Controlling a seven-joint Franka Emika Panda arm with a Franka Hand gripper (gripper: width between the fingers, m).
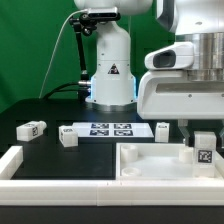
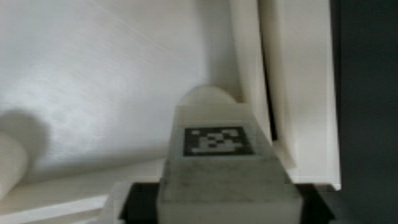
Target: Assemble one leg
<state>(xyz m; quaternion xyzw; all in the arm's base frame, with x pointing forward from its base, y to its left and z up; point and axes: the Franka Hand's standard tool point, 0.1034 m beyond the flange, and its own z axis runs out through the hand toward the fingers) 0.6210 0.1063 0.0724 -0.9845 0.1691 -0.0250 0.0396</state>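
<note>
Lower right of exterior frame: pincer (image 1: 204,141) pinching the leg (image 1: 204,152) over the square piece (image 1: 150,160) corner. I should keep it upright, turn it to screw it in.

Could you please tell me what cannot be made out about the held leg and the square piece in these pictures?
- Exterior view: the top of the leg hides the gripper's fingers.
- Exterior view: the leg hides the square piece's corner hole beneath it.
- Wrist view: the leg fills the centre, its tip blurred, so contact with the square piece is unclear.
- Wrist view: the fingers are cut off by the edge.
</note>
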